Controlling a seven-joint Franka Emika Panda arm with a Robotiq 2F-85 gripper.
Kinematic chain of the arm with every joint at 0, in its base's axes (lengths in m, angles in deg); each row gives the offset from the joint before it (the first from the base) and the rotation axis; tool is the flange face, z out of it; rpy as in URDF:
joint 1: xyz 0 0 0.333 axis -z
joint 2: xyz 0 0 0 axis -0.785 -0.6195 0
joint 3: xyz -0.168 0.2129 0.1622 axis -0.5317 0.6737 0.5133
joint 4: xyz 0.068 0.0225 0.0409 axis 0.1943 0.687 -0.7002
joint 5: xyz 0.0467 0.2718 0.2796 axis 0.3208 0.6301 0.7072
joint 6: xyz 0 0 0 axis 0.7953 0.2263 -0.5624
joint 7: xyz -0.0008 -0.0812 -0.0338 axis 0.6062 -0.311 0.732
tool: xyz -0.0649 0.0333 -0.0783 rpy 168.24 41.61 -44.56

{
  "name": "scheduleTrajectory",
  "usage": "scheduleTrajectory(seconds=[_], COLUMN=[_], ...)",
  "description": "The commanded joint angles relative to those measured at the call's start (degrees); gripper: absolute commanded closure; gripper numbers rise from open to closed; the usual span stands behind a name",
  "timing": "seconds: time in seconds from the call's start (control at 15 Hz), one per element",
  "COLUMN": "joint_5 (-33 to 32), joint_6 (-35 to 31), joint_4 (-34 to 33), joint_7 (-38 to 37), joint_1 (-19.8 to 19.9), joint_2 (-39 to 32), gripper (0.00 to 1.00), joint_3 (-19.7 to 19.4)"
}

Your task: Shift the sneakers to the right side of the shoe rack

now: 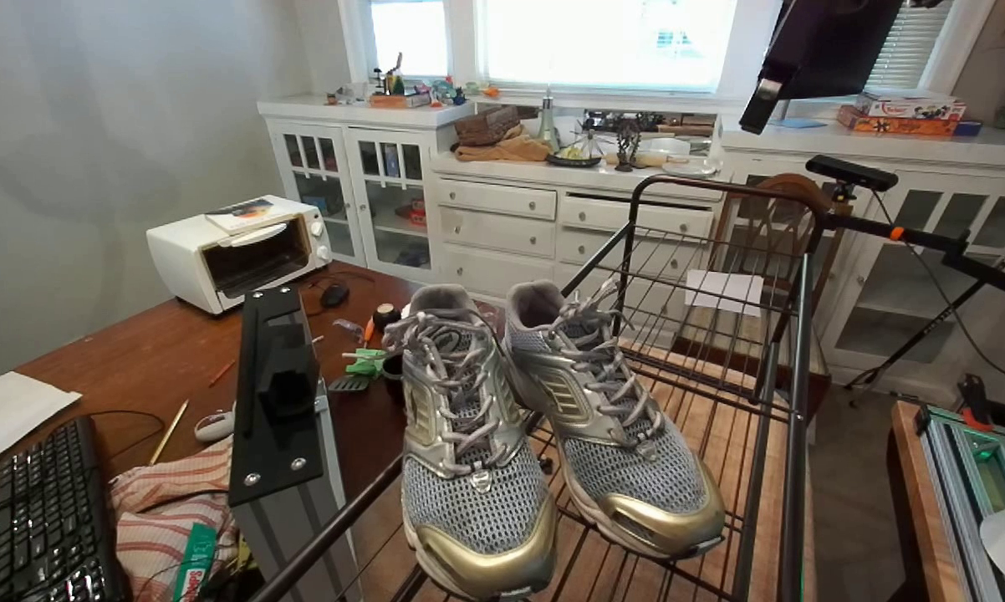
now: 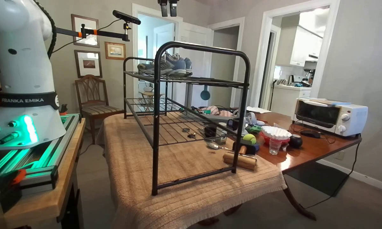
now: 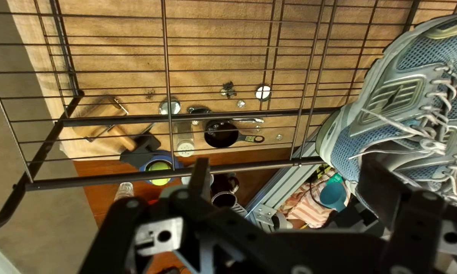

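Sneakers (image 1: 477,497), a silver-grey mesh pair, stood on the top shelf of the shoe rack (image 2: 156,127), toward its far end in an exterior view. Largest around them were the white cabinets (image 1: 494,242) at the back of an exterior view, then a polished wooden table (image 1: 126,347), partly covered by a fringed tan cloth (image 2: 130,178). Beside it, on a wooden bench (image 2: 35,198), rose the white robot arm (image 2: 25,63), a green light (image 2: 30,128) glowing at its base. The rack, dark metal tubing with wire-grid shelves, stood with its feet on the cloth. On the table sat a white toaster oven (image 2: 353,117) and, smaller, a black keyboard (image 1: 43,510). Both sneakers were laced and upright on their soles, heels close together and shiny toe caps (image 1: 486,556) spread farther apart. The gripper (image 3: 287,165) had its two fingers (image 3: 201,175) well apart; in the wrist view one of them overlapped the shoes, while in an exterior view the gripper (image 2: 168,15) hung well above the shelf. Near a rack leg a wooden roller (image 2: 240,160) lay on the cloth, and a black cup (image 3: 221,140) with a handle showed through the wires. Smaller were a black mouse (image 1: 334,295) near the oven and a yellow-green ball (image 2: 249,138) near the roller; a pencil (image 1: 169,432) lay beside the keyboard.
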Motion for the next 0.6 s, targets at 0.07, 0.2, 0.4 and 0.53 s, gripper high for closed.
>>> scheduleTrajectory(seconds=[0.07,0.2,0.4,0.53], joint_5=[1.0,1.3,2.7,3.5], joint_6=[-3.6,-4.4,-6.2,-7.5], joint_4=[0.5,0.5,0.1,-0.1], joint_7=[0.5,1.0,1.7,2.5], joint_1=[-1.6,-2.5,-4.0,-4.8], joint_2=[-3.0,-4.5,-6.5,-7.6], gripper=[0.00,0.00,0.00,0.00], joint_3=[1.5,1.9,2.3,2.4])
